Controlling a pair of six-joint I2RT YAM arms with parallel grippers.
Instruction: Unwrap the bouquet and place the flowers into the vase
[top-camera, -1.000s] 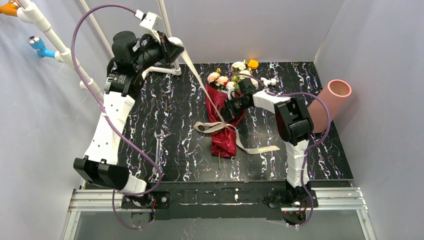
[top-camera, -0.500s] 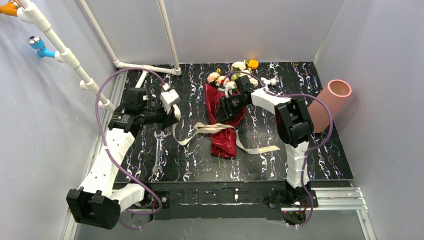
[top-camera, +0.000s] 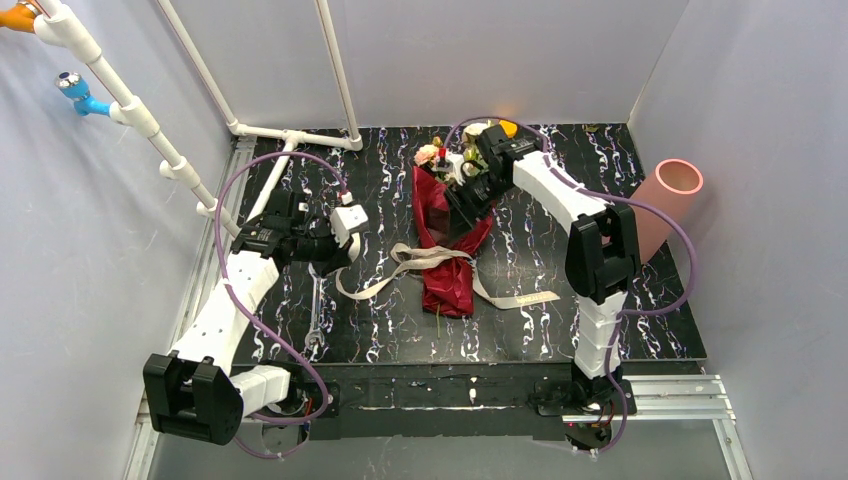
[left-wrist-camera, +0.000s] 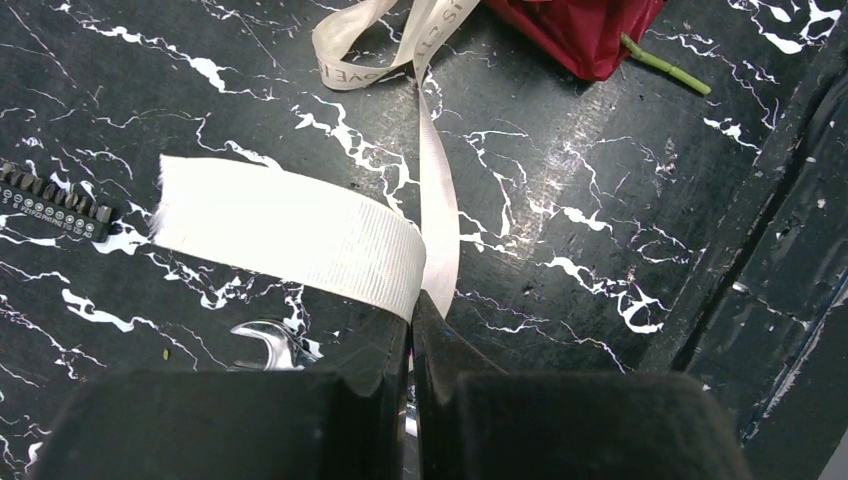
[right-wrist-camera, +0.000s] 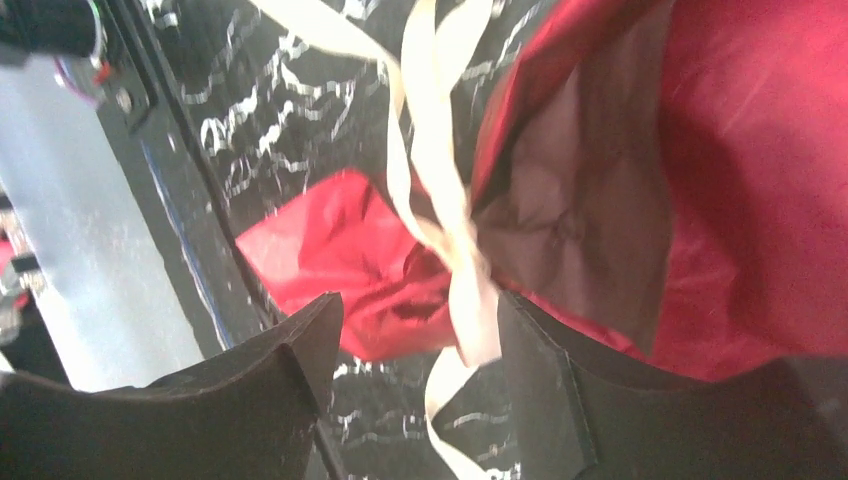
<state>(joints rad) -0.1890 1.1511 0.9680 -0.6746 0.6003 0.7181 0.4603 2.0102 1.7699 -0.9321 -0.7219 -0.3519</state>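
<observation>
The bouquet's maroon wrapping paper (top-camera: 447, 270) lies mid-table, its flowers (top-camera: 436, 156) pointing to the back. A loosened beige ribbon (top-camera: 400, 262) trails from the bouquet's waist to the left. My left gripper (top-camera: 345, 248) hangs low over the table left of the bouquet, shut on the ribbon's end (left-wrist-camera: 300, 225); in the left wrist view the left gripper (left-wrist-camera: 412, 300) pinches it at the fingertips. My right gripper (top-camera: 462, 210) hovers over the upper wrap, open. In the right wrist view the right gripper (right-wrist-camera: 420, 320) frames the ribbon (right-wrist-camera: 450, 230) and red paper (right-wrist-camera: 760, 150) without gripping. The vase (top-camera: 655, 210) stands at the right wall.
A wrench (top-camera: 318, 295) lies near the left gripper, and its head (left-wrist-camera: 270, 345) shows beside a strip of screwdriver bits (left-wrist-camera: 50, 200). White pipes (top-camera: 150, 130) run along the left and back walls. A small orange object (top-camera: 507, 127) sits behind the flowers.
The left arm came down from high at the back to the table's left, still holding the ribbon, which went slack. The right gripper opened and rose.
</observation>
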